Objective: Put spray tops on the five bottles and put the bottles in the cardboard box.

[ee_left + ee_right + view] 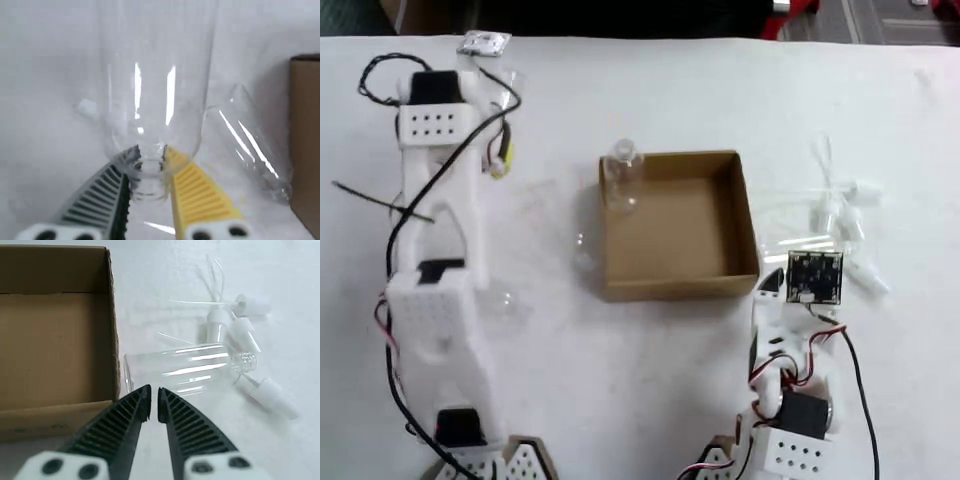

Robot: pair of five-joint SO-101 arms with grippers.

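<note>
White table, cardboard box mid-frame in the high view.
Left gripper clenches the neck of a clear bottle (grey and yellow fingers); a second bottle lies near the box wall. Right gripper is pinched almost together on nothing, just short of a lying bottle with spray tops beyond.
</note>
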